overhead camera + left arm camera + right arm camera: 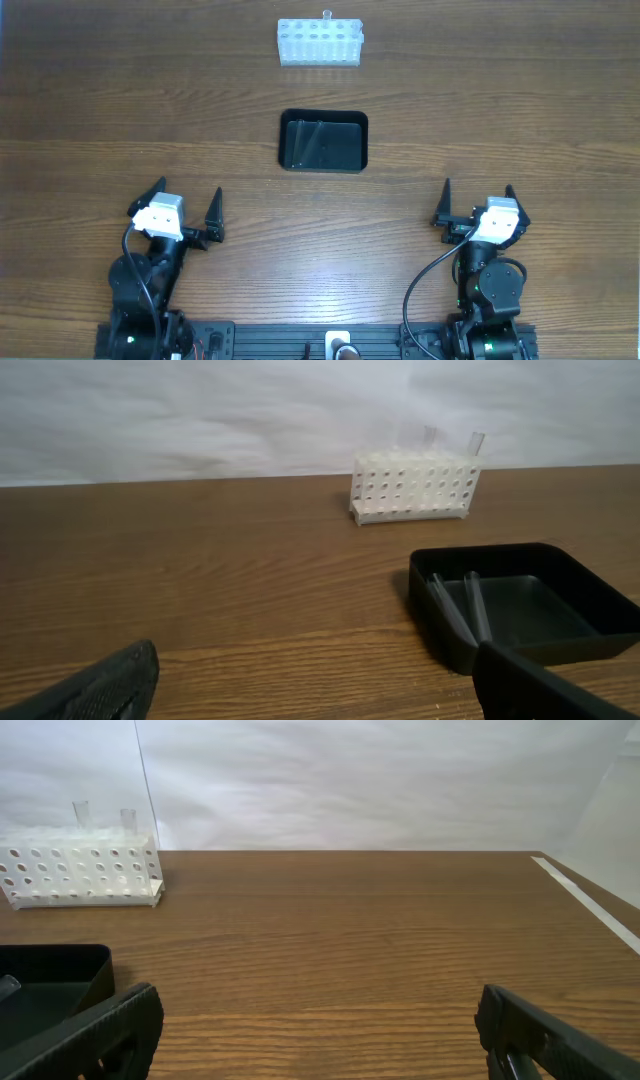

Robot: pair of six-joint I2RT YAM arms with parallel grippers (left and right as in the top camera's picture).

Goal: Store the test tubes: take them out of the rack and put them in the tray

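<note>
Wooden table (pixel 100 120) with rack (pixel 319 44), tray (pixel 323 141)

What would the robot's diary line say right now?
rack: two standing tubes | tray: two lying tubes | both jaws: open, empty

Both arms sit folded low near their bases, well apart. The left arm (pixel 150 268) holds its jaws spread wide, turned slightly toward the middle. The right arm (pixel 490 280) has its jaws equally wide, seemingly pointing straight ahead.
</note>
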